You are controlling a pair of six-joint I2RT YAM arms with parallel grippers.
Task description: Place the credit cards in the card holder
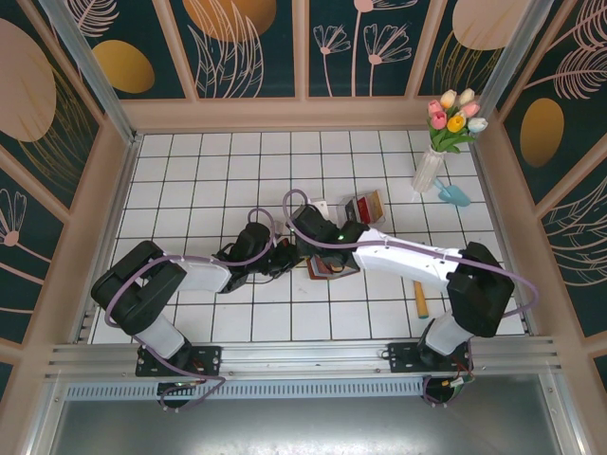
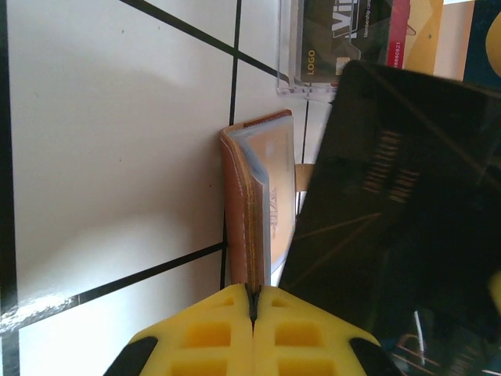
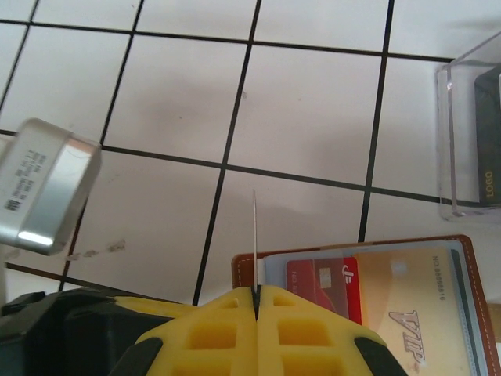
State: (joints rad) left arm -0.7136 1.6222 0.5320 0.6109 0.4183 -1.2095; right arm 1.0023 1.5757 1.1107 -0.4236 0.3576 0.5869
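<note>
Item: card holder (image 2: 244, 211), brown, held by the left end effector above the white-tiled table (image 3: 313, 117) in front of both arms, near a clear tray (image 3: 450, 141) that has further cards in it. Contents seen from the right wrist: red credit card (image 3: 321, 282) and pale credit card (image 3: 415, 313) marked VIP, overlapping, both already seated in the holder. Left end effector (image 2: 252, 309): closed, pinching the near edge of the holder and steadying it. Right end effector (image 3: 255, 291): closed on a black credit card (image 2: 391, 204), carried on edge over one end of the holder and not yet in a slot. Step in hand, by judgement: inserting the black card. Handling notes: square the card's lower edge to the slot mouth before descending. Enter at a shallow slant so the corner does not catch the stitched rim. The left pinch should be firm enough that the holder cannot slide in the grip. Release only once the card is seated with the others.
</note>
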